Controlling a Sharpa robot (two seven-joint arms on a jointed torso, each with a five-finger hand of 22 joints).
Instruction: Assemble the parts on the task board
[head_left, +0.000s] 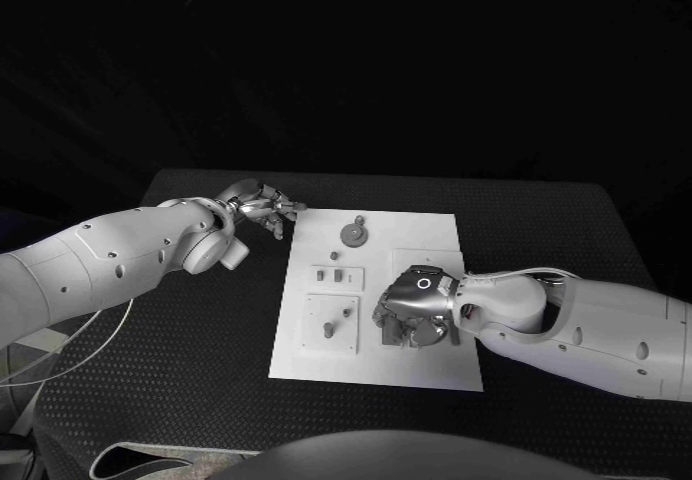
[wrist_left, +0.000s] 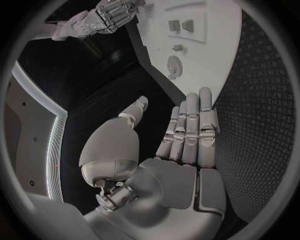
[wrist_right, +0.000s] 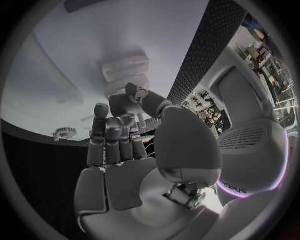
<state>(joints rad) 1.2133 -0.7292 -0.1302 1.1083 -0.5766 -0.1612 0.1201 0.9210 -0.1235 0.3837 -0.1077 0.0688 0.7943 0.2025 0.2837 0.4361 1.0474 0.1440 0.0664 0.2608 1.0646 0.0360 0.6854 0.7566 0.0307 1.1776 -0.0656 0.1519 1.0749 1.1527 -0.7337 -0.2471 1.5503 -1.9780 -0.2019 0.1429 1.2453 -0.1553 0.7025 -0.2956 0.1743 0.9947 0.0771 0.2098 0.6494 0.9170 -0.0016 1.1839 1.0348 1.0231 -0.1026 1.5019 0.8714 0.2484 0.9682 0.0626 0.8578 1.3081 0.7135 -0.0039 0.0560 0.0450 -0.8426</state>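
Note:
The white task board (head_left: 433, 240) lies in the middle of the black table. A round grey part (head_left: 353, 234) sits near its far edge, two small parts (head_left: 329, 275) stand behind a square plate with pegs (head_left: 330, 322). My left hand (head_left: 263, 210) hovers off the board's far left corner, fingers straight and apart (wrist_left: 190, 130), holding nothing. My right hand (head_left: 418, 305) is down over the board's right middle. Its thumb and fingertips (wrist_right: 134, 95) come together near a grey block (wrist_right: 125, 70); whether they hold a part is hidden.
The board (wrist_left: 212, 45) with its round part (wrist_left: 174, 65) and small parts (wrist_left: 181, 24) stretches ahead of my left hand, with the right hand (wrist_left: 106, 17) beyond. A thin cable (head_left: 87, 345) lies on the table at the left.

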